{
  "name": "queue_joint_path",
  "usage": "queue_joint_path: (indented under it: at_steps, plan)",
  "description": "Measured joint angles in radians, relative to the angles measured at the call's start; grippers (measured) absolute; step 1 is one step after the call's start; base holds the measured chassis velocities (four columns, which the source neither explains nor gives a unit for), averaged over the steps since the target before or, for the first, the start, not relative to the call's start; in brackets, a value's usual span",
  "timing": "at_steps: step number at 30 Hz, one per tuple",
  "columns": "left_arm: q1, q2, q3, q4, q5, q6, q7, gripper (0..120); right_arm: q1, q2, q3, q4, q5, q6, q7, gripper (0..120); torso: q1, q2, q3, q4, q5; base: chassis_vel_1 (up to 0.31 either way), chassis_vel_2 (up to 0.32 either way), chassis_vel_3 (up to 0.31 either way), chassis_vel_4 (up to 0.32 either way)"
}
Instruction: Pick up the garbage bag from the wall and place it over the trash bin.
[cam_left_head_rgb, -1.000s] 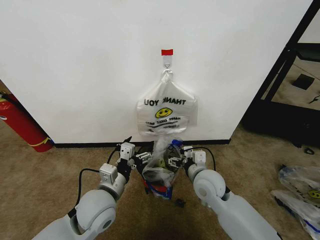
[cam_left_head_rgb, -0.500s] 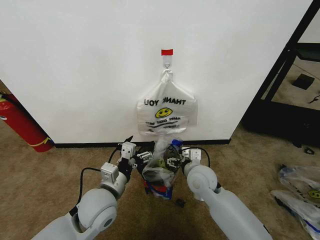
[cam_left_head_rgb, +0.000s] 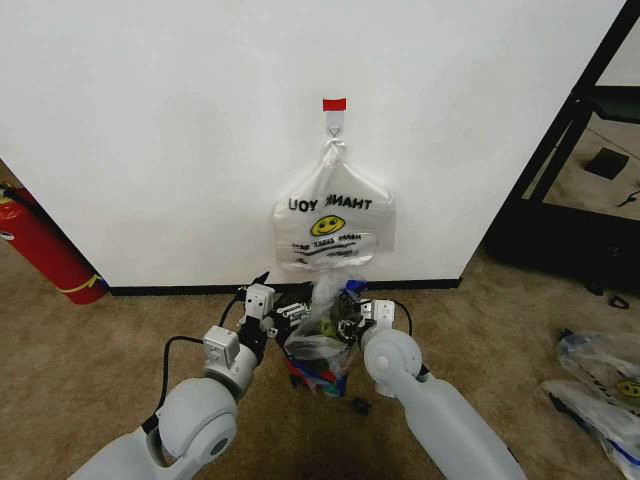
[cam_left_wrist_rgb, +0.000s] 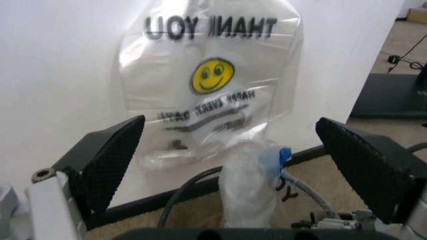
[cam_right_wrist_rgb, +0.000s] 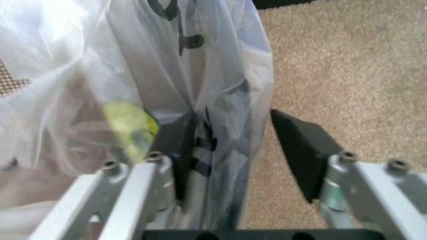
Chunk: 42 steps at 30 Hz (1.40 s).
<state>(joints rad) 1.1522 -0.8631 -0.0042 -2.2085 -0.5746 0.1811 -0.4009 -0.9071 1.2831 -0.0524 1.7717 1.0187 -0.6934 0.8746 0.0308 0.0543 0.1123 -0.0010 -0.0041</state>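
Flanking bagged trash bin (cam_left_head_rgb: 322, 368) on tan carpet (cam_left_head_rgb: 90, 350) by white wall (cam_left_head_rgb: 150, 120): left pincer spread, right one closing.

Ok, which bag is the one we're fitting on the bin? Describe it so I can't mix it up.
Find the white wall, then drop to the carpet below the bag hanging on the hook. The garbage bag is the crumpled translucent one with blue patches, draped on the trash bin between the left gripper and right gripper.

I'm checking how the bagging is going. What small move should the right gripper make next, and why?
Probably close the right gripper. Its fingers stand half open with a fold of the garbage bag between them, draped over the trash bin. The left gripper is open nearby.
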Motion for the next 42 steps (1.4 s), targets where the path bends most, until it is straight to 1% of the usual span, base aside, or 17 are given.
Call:
queue_joint_path:
  at_steps: [2, 3, 9, 10, 13, 17, 23, 25, 30, 31, 35, 37, 38, 42]
  plan:
    - [0.000, 0.000, 0.000, -0.002, 0.001, 0.000, 0.000, 100, 0.002, -0.002, -0.002, 0.004, 0.003, -0.001, 0.010, 34, 0.000, 0.000, 0.000, 0.0000, 0.0000, 0.000, 0.000, 0.000, 0.000]
    - [0.000, 0.000, 0.000, -0.002, 0.001, 0.000, 0.000, 100, 0.002, -0.002, -0.002, 0.004, 0.003, -0.001, 0.010, 34, 0.000, 0.000, 0.000, 0.0000, 0.0000, 0.000, 0.000, 0.000, 0.000]
    - [0.010, -0.003, 0.001, -0.001, 0.012, -0.004, 0.000, 100, 0.006, -0.006, -0.003, 0.009, 0.011, 0.001, 0.021, 8, 0.000, 0.000, 0.000, 0.0000, 0.0000, 0.000, 0.000, 0.000, 0.000]
    - [0.010, -0.003, 0.001, -0.001, 0.012, -0.004, 0.000, 100, 0.006, -0.006, -0.003, 0.009, 0.011, 0.001, 0.021, 8, 0.000, 0.000, 0.000, 0.0000, 0.0000, 0.000, 0.000, 0.000, 0.000]
    - [0.014, -0.004, 0.001, 0.001, 0.017, -0.006, 0.000, 100, 0.001, -0.005, 0.000, 0.018, 0.010, 0.012, 0.020, 0, 0.000, 0.000, 0.000, 0.0003, 0.0003, 0.000, 0.000, 0.000, 0.000]
    - [0.016, -0.005, 0.004, 0.002, 0.025, -0.006, 0.002, 100, -0.012, -0.007, 0.012, 0.032, 0.008, 0.029, 0.014, 0, 0.000, 0.000, 0.000, 0.0000, 0.0001, 0.000, 0.000, 0.000, 0.000]
    - [0.007, -0.003, 0.024, -0.001, 0.031, -0.002, 0.003, 100, -0.054, -0.021, 0.048, 0.066, -0.009, 0.080, -0.019, 0, 0.000, 0.000, 0.000, 0.0001, 0.0001, 0.000, 0.000, 0.000, 0.000]
    - [-0.008, 0.005, 0.033, -0.012, 0.029, 0.009, 0.006, 100, -0.083, -0.027, 0.077, 0.089, -0.028, 0.120, -0.061, 0, 0.000, 0.000, 0.000, 0.0000, 0.0001, 0.000, 0.000, 0.000, 0.000]
    - [-0.069, 0.039, 0.064, -0.048, 0.000, 0.047, 0.018, 100, -0.192, -0.039, 0.176, 0.175, -0.084, 0.253, -0.221, 0, 0.000, 0.000, 0.000, 0.0000, 0.0001, 0.000, 0.000, 0.000, 0.000]
    - [-0.069, 0.039, 0.064, -0.048, 0.000, 0.047, 0.018, 100, -0.192, -0.039, 0.176, 0.175, -0.084, 0.253, -0.221, 0, 0.000, 0.000, 0.000, 0.0000, 0.0001, 0.000, 0.000, 0.000, 0.000]
    - [-0.111, 0.066, 0.105, -0.058, -0.029, 0.076, 0.024, 99, -0.297, -0.047, 0.230, 0.224, -0.139, 0.349, -0.315, 0, 0.000, 0.000, 0.000, 0.0000, 0.0000, 0.000, 0.000, 0.000, 0.000]
    - [-0.134, 0.072, 0.120, -0.065, -0.054, 0.099, 0.025, 99, -0.342, -0.050, 0.240, 0.237, -0.178, 0.383, -0.347, 0, 0.000, 0.000, 0.000, -0.0001, 0.0000, 0.000, 0.000, 0.000, 0.000]
    - [-0.134, 0.072, 0.120, -0.065, -0.054, 0.099, 0.025, 99, -0.342, -0.050, 0.240, 0.237, -0.178, 0.383, -0.347, 0, 0.000, 0.000, 0.000, -0.0001, 0.0000, 0.000, 0.000, 0.000, 0.000]
    - [-0.211, 0.089, 0.162, -0.088, -0.151, 0.174, 0.013, 98, -0.401, -0.032, 0.242, 0.250, -0.249, 0.416, -0.371, 0, 0.000, 0.000, 0.000, 0.0000, 0.0001, 0.000, 0.000, 0.000, 0.000]
